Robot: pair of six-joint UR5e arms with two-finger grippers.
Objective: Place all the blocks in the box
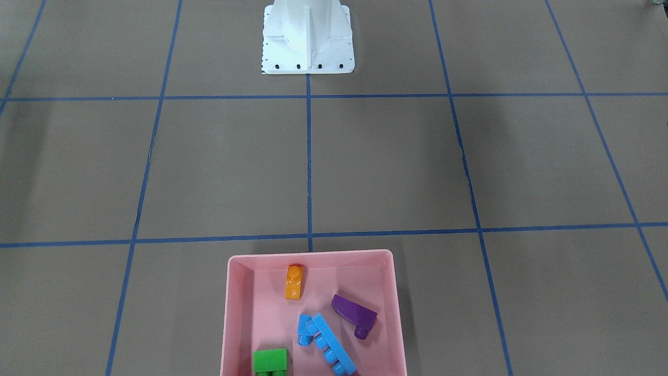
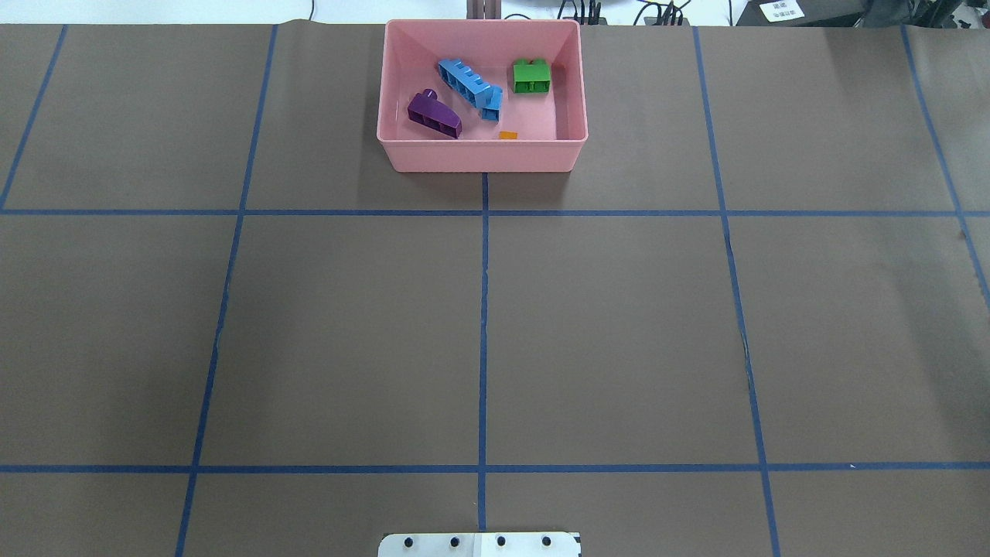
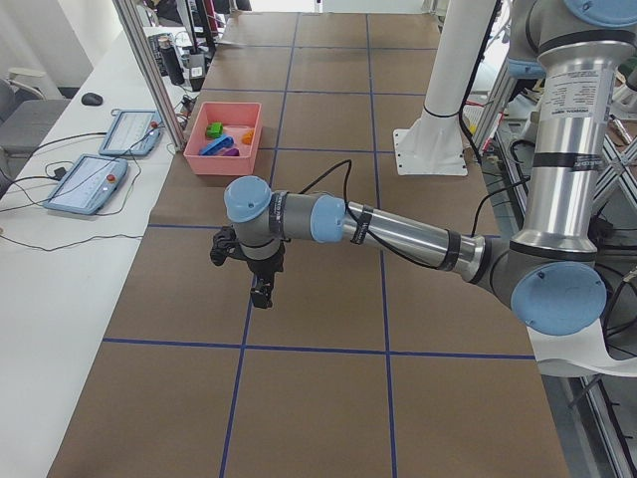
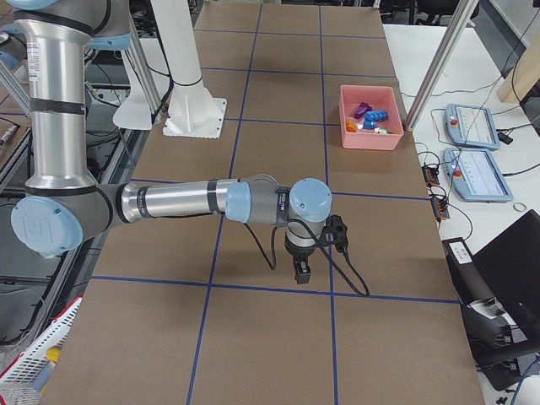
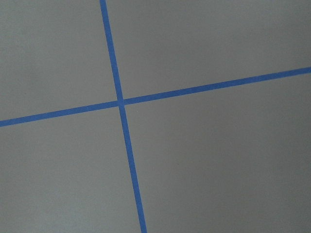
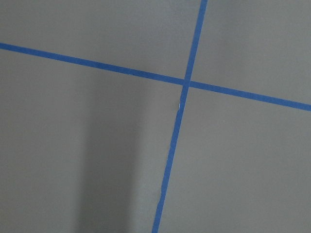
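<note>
The pink box (image 1: 237,313) holds all five blocks: the orange sloped one (image 1: 294,282), the purple wedge (image 1: 354,310), the long blue one (image 1: 334,344), the small blue one (image 1: 304,329) against it, and the green one (image 1: 270,361). In the overhead view the box (image 2: 479,155) stands at the table's far middle. My left gripper (image 3: 261,294) and right gripper (image 4: 300,268) hang above bare table, far from the box. They show only in the side views, so I cannot tell whether they are open or shut. Both wrist views show only paper and blue tape.
The white robot base (image 1: 308,42) stands at the robot's side of the table. Blue tape lines grid the brown paper. Two teach pendants (image 3: 85,184) lie on the white bench beyond the box, next to an aluminium post (image 3: 149,70).
</note>
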